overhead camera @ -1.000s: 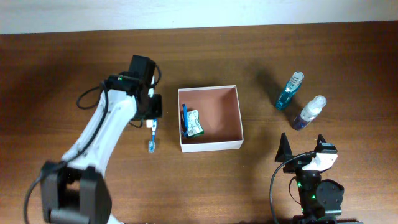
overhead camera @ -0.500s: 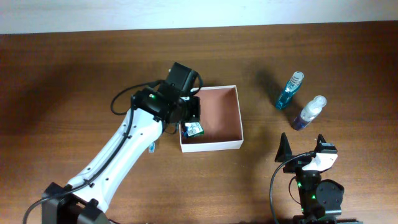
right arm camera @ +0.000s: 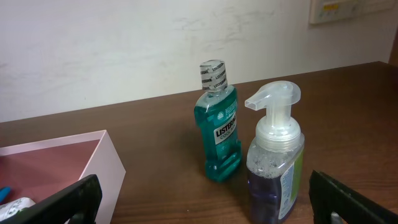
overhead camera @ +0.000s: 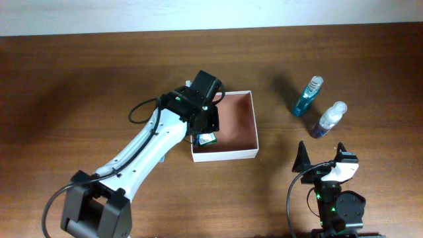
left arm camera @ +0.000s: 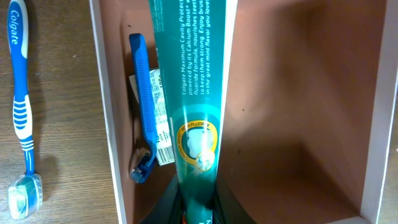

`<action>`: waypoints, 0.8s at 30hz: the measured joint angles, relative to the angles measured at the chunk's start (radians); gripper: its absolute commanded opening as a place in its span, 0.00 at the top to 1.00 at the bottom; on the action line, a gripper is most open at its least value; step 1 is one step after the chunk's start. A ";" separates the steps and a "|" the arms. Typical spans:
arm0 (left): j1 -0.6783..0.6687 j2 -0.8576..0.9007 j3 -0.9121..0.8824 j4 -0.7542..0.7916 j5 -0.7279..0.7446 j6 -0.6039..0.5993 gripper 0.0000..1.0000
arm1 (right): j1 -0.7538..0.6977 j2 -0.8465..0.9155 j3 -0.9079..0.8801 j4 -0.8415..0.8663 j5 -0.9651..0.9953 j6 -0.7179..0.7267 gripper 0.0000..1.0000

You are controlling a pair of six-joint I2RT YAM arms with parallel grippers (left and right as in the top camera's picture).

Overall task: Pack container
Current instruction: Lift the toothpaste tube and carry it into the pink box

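Note:
The container [overhead camera: 239,124] is a shallow square box with white walls and a reddish-brown inside, at the table's middle. My left gripper [overhead camera: 207,123] hangs over its left half. In the left wrist view the gripper [left arm camera: 198,213] is shut on a green toothpaste tube [left arm camera: 189,87], held above the box floor [left arm camera: 298,93]. A blue razor [left arm camera: 144,106] and a small green packet [left arm camera: 160,121] lie by the box's left wall. My right gripper [overhead camera: 324,160] is open and empty near the front edge, and its fingers [right arm camera: 205,202] frame the two bottles.
A teal mouthwash bottle [overhead camera: 307,97] [right arm camera: 219,130] and a purple foam pump bottle [overhead camera: 328,120] [right arm camera: 273,174] stand right of the box. A blue and white toothbrush [left arm camera: 22,112] lies on the table just left of the box.
My left arm has swung right, from beside the toothbrush to over the box's left half, with the tube in it. The right arm has not moved.

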 measured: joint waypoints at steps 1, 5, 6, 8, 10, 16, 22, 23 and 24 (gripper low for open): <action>0.000 0.001 0.000 0.000 -0.002 -0.004 0.98 | 0.000 0.000 0.000 0.000 0.000 -0.001 0.02; 0.000 0.011 0.000 0.000 -0.008 -0.010 0.98 | 0.000 0.000 0.000 0.000 0.000 -0.001 0.02; 0.000 0.016 0.000 0.000 -0.008 -0.010 0.98 | 0.000 0.000 0.000 0.000 0.000 -0.001 0.02; 0.000 0.035 0.000 0.000 -0.008 -0.010 0.97 | 0.000 0.000 0.000 0.000 0.000 0.000 0.02; 0.000 0.055 0.000 0.000 -0.009 -0.013 0.98 | 0.000 0.000 0.000 0.000 0.000 -0.001 0.02; 0.000 0.092 0.000 -0.005 -0.011 -0.013 0.98 | 0.000 0.000 0.000 0.000 0.000 0.000 0.02; 0.000 0.092 0.000 -0.018 -0.011 -0.013 0.98 | 0.000 0.000 0.000 0.000 0.000 0.000 0.02; 0.000 0.092 0.000 -0.018 -0.011 -0.013 0.97 | 0.000 0.000 0.000 0.000 0.000 0.000 0.02; 0.000 0.092 0.000 -0.018 -0.011 -0.013 0.97 | 0.000 0.000 0.000 0.000 0.000 0.000 0.02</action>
